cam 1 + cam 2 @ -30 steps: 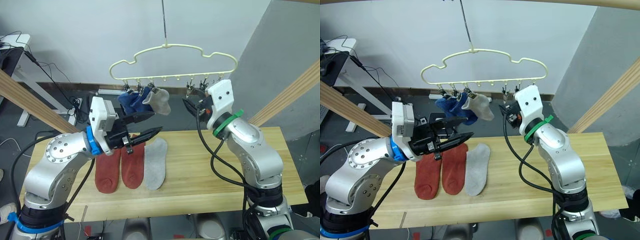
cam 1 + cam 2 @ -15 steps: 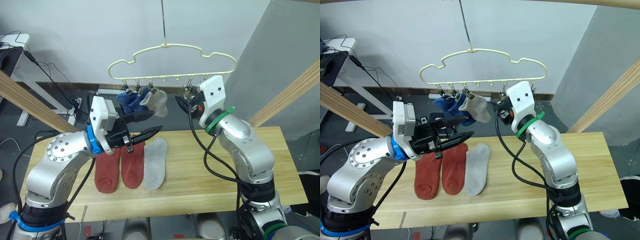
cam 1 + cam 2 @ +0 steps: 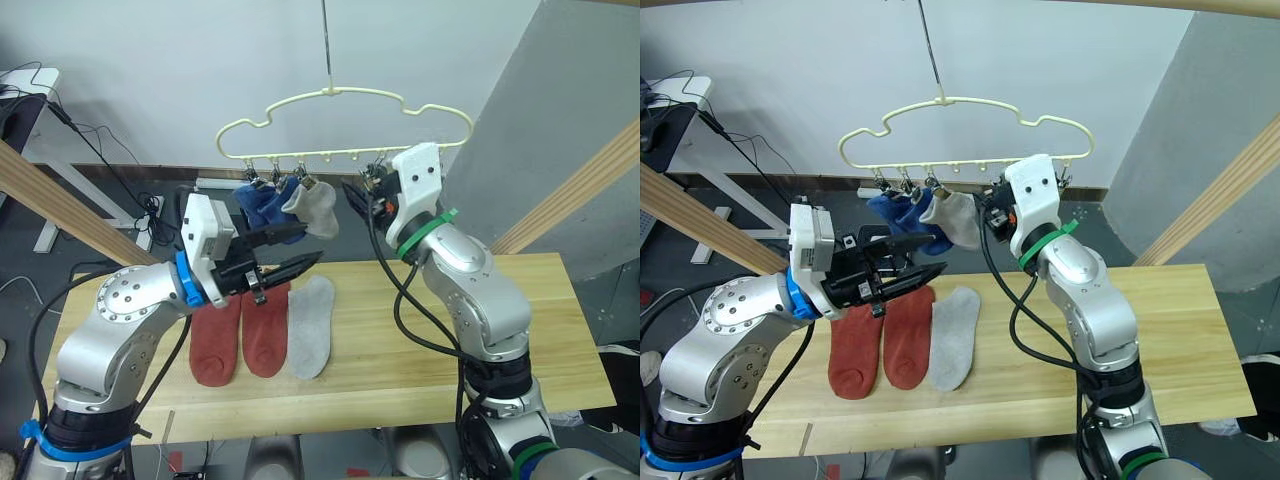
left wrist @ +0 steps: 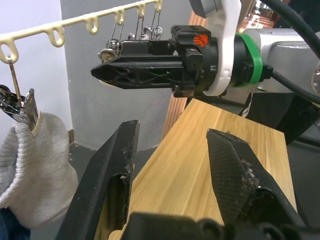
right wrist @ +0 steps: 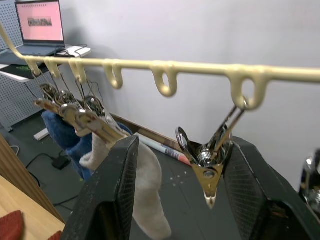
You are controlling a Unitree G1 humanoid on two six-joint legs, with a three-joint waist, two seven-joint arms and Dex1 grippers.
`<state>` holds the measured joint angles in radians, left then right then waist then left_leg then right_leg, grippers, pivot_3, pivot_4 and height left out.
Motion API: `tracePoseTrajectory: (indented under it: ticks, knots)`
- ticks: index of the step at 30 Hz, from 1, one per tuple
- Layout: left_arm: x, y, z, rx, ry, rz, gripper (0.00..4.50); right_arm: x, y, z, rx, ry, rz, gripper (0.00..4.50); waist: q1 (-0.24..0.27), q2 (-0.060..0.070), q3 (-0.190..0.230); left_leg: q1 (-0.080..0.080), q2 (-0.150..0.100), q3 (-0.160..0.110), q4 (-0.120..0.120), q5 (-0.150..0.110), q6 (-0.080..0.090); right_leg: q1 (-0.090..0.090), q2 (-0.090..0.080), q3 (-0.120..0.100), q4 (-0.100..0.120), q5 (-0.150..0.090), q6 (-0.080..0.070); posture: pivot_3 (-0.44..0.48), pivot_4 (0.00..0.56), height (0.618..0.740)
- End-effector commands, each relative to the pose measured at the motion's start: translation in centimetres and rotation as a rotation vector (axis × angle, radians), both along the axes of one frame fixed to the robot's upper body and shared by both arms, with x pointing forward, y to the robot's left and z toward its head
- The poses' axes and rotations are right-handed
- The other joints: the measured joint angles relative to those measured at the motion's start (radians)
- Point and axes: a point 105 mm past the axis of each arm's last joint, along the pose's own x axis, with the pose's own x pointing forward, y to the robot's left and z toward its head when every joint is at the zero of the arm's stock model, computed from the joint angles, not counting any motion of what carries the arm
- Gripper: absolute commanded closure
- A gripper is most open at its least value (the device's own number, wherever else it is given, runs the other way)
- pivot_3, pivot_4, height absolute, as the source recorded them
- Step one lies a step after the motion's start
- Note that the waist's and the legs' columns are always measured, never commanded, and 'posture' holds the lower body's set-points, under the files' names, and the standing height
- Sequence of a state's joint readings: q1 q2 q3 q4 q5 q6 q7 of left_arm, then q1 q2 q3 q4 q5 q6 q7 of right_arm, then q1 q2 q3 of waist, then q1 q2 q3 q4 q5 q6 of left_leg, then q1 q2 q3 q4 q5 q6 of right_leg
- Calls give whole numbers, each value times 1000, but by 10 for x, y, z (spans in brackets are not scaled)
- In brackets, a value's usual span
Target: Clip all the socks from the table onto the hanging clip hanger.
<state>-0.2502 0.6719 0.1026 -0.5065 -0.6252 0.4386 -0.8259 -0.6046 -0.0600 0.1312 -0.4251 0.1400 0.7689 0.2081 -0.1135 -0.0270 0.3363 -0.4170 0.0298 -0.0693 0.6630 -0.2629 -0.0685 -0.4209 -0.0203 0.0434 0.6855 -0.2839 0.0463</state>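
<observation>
While the clip hanger hung by its long hook above the rear of the table, the left gripper was held in the air over the table's left half, its fingers spread wide and holding nothing. Beneath and just right of that gripper, two rust-red socks and one light grey sock lay side by side on the wood, each touching its neighbour. At the left end of the hanger's bottom bar, two blue socks and a second grey sock hung from the first three clips, bunched together. Further right, the right gripper was raised to the bar, fingers set wide apart and empty, with a bare metal clip hanging between them. More bare clips hung to its right.
</observation>
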Motion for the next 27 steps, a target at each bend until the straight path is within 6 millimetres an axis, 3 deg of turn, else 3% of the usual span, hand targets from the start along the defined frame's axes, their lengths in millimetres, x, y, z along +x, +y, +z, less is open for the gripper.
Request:
tracePoseTrajectory:
  ticks: [1, 27]
  knots:
    - [-4, -3, 6, -2, -46, -21, 2157, -3, -4, 15, 53, -46, -9, 2018, 0, 0, 0, 0, 0, 0, 0, 0, 0, 0, 0, 0, 0, 0, 0, -191, 279, 740]
    - [-3, -6, 4, -6, -45, -17, 2157, 1, -4, 17, 118, -10, -21, 2018, -1, 0, 0, 1, 0, -1, 2, 3, 0, -2, 0, 0, 11, 0, -1, -190, 275, 740]
